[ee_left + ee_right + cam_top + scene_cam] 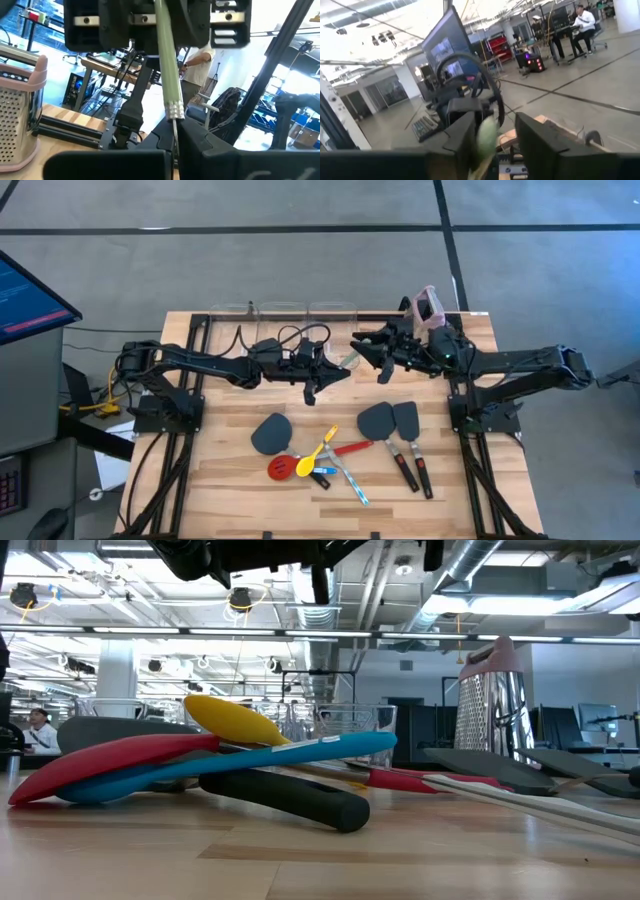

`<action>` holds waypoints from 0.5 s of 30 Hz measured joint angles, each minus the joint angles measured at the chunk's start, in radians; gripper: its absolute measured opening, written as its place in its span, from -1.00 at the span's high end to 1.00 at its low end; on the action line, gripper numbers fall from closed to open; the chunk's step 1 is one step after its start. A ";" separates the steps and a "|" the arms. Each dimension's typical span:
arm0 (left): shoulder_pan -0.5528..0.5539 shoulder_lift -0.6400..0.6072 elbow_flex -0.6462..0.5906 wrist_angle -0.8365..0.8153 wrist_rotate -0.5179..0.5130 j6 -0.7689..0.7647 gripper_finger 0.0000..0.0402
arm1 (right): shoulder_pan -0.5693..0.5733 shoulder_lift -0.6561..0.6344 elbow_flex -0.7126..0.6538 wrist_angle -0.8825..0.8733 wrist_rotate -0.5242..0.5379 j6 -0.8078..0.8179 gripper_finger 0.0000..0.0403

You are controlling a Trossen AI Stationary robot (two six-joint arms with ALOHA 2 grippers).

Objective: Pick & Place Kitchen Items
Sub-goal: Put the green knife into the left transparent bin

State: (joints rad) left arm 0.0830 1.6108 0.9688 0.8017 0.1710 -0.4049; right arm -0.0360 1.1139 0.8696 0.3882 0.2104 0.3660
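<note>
Silvery-green tool (167, 75) mid-frame in high view, pinched in left hand (318, 376); right hand (372, 352) spread around its far end. Risk: handover slips, tool drops if left releases early.

Two black jointed arms (215, 363) w/ looped cables (black)

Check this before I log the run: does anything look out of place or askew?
A thin green tool hangs in mid-air, gripped by the left end effector, its tip between the parted fingers of the right end effector. Elsewhere, the red slotted spoon, yellow spoon and blue spoon lie crossed in a heap.
</note>
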 joint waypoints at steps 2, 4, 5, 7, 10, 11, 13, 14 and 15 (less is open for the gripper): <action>0.000 0.000 0.000 0.000 0.010 0.000 0.99 | 0.000 -0.004 0.000 0.001 0.000 0.000 0.07; 0.000 0.000 0.000 0.000 0.013 0.003 0.99 | 0.000 -0.003 0.000 -0.002 0.000 0.000 -0.10; 0.000 0.000 0.000 0.000 0.013 0.003 0.99 | 0.000 -0.003 0.000 -0.003 0.000 0.000 -0.18; 0.000 0.000 0.000 0.000 0.013 0.003 0.99 | 0.000 -0.003 0.000 -0.010 0.000 0.000 -0.31; 0.000 0.000 0.000 0.000 0.013 0.003 0.99 | 0.000 -0.011 0.000 -0.057 0.000 -0.015 -0.42; 0.000 0.000 0.000 0.000 0.013 0.003 0.99 | 0.000 -0.018 0.000 -0.068 0.000 -0.026 -0.45; 0.000 0.000 0.000 -0.001 0.013 0.003 0.99 | 0.000 -0.037 0.000 -0.080 -0.001 -0.033 -0.47; 0.000 0.000 0.000 -0.001 0.013 0.003 0.99 | 0.000 -0.049 0.000 -0.093 -0.001 -0.034 -0.47; 0.000 0.000 0.000 -0.002 0.013 0.003 0.99 | 0.000 -0.061 0.000 -0.102 -0.001 -0.036 -0.47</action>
State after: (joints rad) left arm 0.0830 1.6107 0.9688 0.7999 0.1837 -0.4015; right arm -0.0357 1.0530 0.8696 0.2865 0.2096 0.3300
